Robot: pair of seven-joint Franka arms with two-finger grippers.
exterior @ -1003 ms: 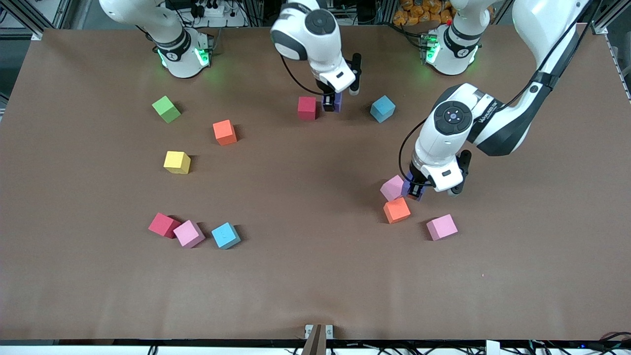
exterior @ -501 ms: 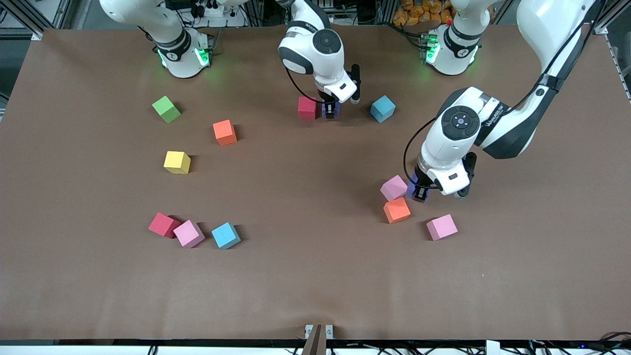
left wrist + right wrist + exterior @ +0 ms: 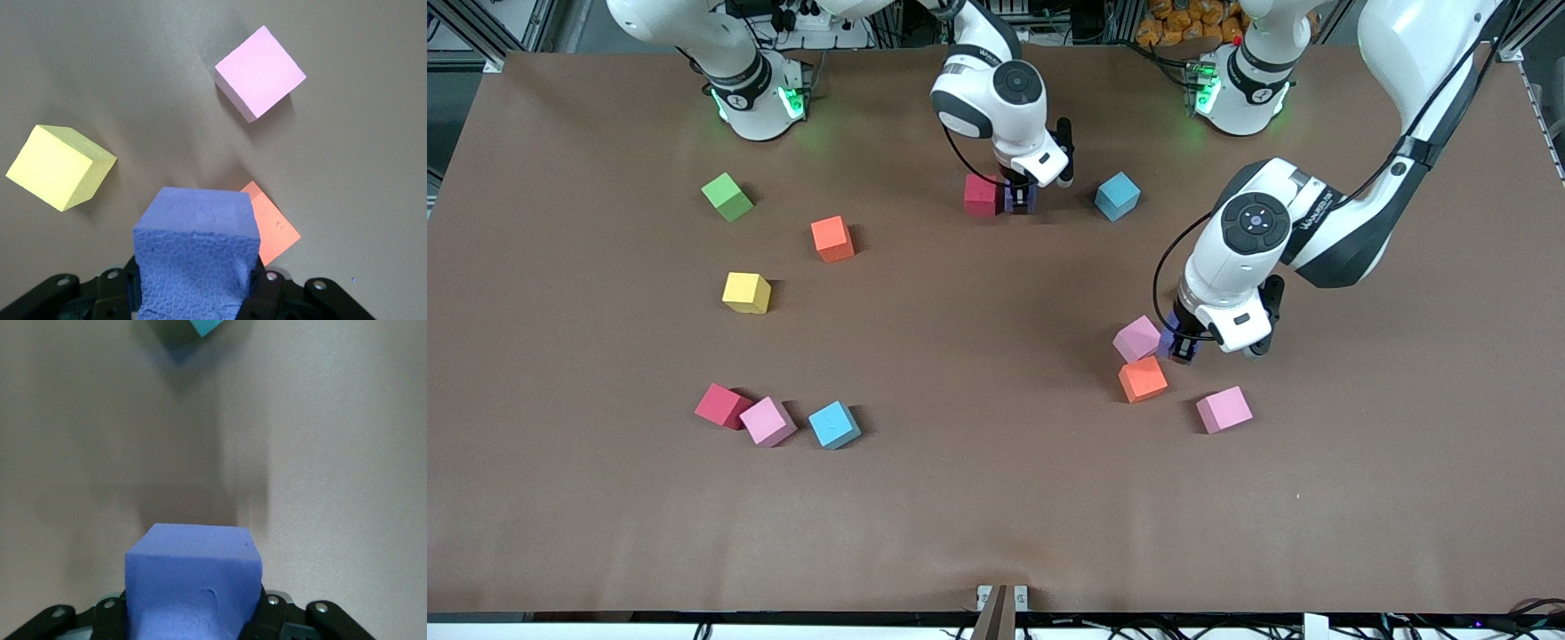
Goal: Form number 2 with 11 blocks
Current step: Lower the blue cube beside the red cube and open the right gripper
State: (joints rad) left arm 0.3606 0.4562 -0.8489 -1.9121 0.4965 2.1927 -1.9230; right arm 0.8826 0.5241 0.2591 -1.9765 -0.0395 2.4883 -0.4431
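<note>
My right gripper (image 3: pixel 1021 194) is shut on a purple block (image 3: pixel 1021 199), (image 3: pixel 193 583), held low beside a red block (image 3: pixel 980 196). A light blue block (image 3: pixel 1117 196) lies beside them toward the left arm's end. My left gripper (image 3: pixel 1181 345) is shut on another purple block (image 3: pixel 1168 341), (image 3: pixel 197 257), well above the table between a pink block (image 3: pixel 1136 339) and an orange block (image 3: pixel 1143 379). The left wrist view also shows a yellow block (image 3: pixel 60 167), which my left arm hides in the front view. Another pink block (image 3: pixel 1224 409) lies nearer the camera.
Toward the right arm's end lie a green cube (image 3: pixel 727 196), an orange block (image 3: pixel 831 238) and a yellow block (image 3: pixel 746 292). Nearer the camera, a red (image 3: pixel 722 405), a pink (image 3: pixel 767 421) and a light blue block (image 3: pixel 834 424) lie in a row.
My right gripper has come down with its purple block to beside the red block. My left gripper has shifted only slightly, still holding its purple block.
</note>
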